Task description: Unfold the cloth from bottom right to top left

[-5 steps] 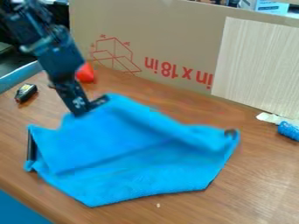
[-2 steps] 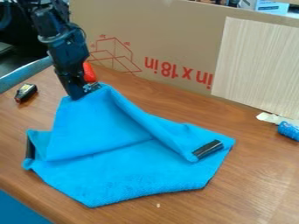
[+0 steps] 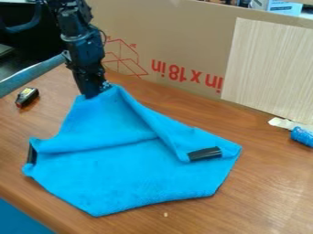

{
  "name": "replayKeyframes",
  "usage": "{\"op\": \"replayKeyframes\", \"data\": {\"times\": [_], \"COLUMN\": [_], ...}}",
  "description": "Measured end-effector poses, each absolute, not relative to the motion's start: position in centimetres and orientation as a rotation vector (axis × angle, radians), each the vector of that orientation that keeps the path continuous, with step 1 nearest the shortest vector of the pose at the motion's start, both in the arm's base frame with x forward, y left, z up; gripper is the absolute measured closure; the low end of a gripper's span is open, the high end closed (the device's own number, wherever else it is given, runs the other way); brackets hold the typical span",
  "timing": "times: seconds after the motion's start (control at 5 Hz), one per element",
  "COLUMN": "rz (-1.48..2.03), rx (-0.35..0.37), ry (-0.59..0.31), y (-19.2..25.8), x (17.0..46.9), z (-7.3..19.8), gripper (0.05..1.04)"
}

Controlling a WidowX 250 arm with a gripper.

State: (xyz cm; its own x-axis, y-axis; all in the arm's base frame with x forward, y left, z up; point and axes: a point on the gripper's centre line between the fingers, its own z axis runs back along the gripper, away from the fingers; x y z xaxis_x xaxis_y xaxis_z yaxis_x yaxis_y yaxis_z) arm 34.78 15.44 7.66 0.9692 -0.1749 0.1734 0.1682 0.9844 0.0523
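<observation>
As the robot's black two-finger gripper pinches the far, upper-left corner of a bright blue fabric cloth, that corner sits slightly farther right than in the previous frame, having travelled with the gripper. The cloth's right-hand corner is drawn a little inward, and the short black strip on its folded flap has shifted left and turned closer to level. A second black strip, at the cloth's left edge, stays nearly where it was.

Behind the brown wooden table, a white and blue box stands past a tan cardboard panel with red print; what it holds cannot be told.

The cloth spreads across the table from directly beneath the gripper's tips toward the near edge and the right, touching the gripper at the pinched corner, with a diagonal fold running down to the right. A small black and yellow object lies left of the gripper, and a textured blue roll rests at the far right, apart from the cloth.
</observation>
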Motion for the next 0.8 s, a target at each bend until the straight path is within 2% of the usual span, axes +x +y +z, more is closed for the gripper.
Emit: {"op": "replayKeyframes", "data": {"times": [0.2,0.6,0.8], "rz": [-0.133,-0.059,-0.036], "rx": [0.050,0.073,0.092], "ry": [-0.173,-0.204,-0.192], "y": [16.3,17.7,18.4], "x": [36.0,38.3,38.9], "z": [7.6,9.5,9.1], "gripper": [1.033,1.033,1.033]}}
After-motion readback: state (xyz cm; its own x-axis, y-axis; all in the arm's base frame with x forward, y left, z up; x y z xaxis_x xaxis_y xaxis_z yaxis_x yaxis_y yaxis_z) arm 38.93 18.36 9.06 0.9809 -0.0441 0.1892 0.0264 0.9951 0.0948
